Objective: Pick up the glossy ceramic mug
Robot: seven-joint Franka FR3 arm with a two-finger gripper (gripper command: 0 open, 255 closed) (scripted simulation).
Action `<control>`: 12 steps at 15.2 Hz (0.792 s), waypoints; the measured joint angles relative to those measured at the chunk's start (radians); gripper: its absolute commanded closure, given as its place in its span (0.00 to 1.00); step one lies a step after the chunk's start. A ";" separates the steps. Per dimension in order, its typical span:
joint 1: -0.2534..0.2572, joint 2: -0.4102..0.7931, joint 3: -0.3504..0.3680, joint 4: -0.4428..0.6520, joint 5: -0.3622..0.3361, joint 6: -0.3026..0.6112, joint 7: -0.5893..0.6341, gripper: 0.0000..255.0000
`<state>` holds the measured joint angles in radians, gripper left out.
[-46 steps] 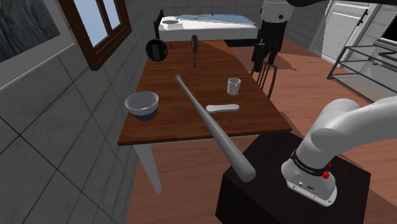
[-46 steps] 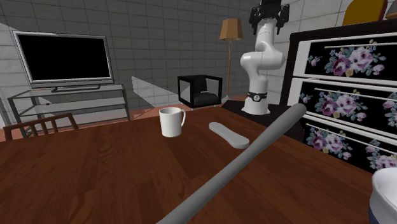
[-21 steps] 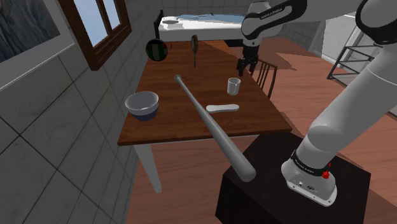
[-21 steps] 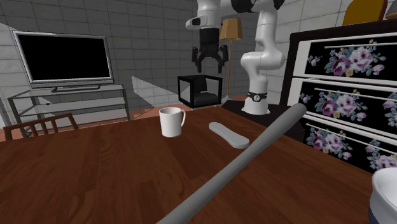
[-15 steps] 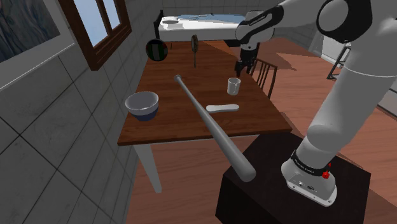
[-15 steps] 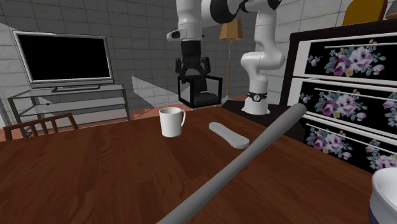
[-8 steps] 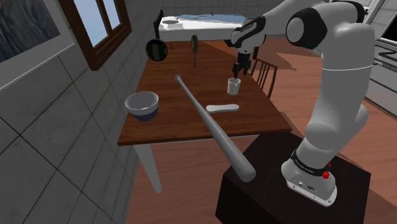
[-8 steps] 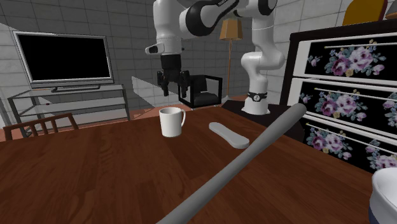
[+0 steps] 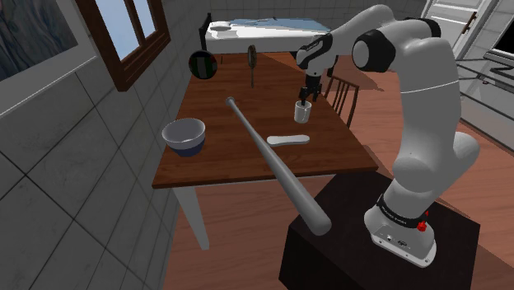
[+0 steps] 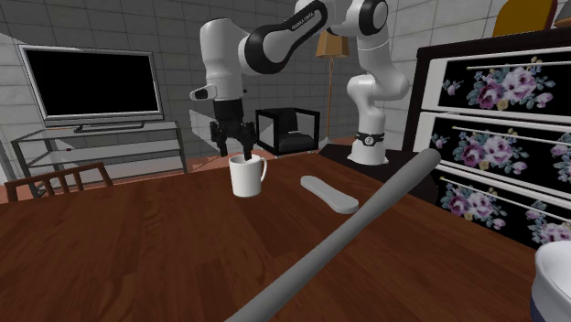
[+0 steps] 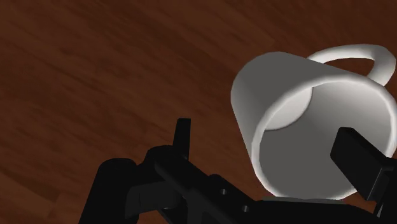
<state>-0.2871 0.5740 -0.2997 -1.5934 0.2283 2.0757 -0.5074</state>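
Observation:
A plain white mug (image 9: 302, 112) with a handle stands upright on the brown wooden table (image 9: 247, 99), toward the shoulder view's right edge of it. My black gripper (image 9: 306, 99) points down just above its rim, open. From across the table, the gripper (image 10: 233, 151) hangs over the far side of the mug (image 10: 245, 177), whose handle points to that view's right. Looking along the gripper (image 11: 264, 132), one fingertip (image 11: 182, 135) is outside the wall of the mug (image 11: 299, 95) opposite the handle. The other fingertip (image 11: 359, 156) is over the opening. Nothing is clasped.
A long grey bat (image 9: 272, 156) lies diagonally across the table, its thick end past the near edge. A bowl (image 9: 184, 136) sits at the left, and a flat white piece (image 9: 288, 139) lies near the mug. A chair (image 9: 344, 95) stands just beyond the table's right edge.
The arm has swung down from high above; the gripper has dropped toward the table and now hangs right over the mug, still open. The mug has not moved.

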 measured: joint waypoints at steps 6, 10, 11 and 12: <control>-0.005 0.038 0.008 -0.001 0.012 0.039 -0.006 1.00; -0.004 0.039 0.008 -0.002 0.013 0.041 -0.006 1.00; -0.004 0.039 0.008 -0.002 0.013 0.041 -0.006 1.00; -0.004 0.039 0.008 -0.002 0.013 0.042 -0.006 1.00</control>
<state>-0.2915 0.6131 -0.2914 -1.5957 0.2409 2.1173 -0.5135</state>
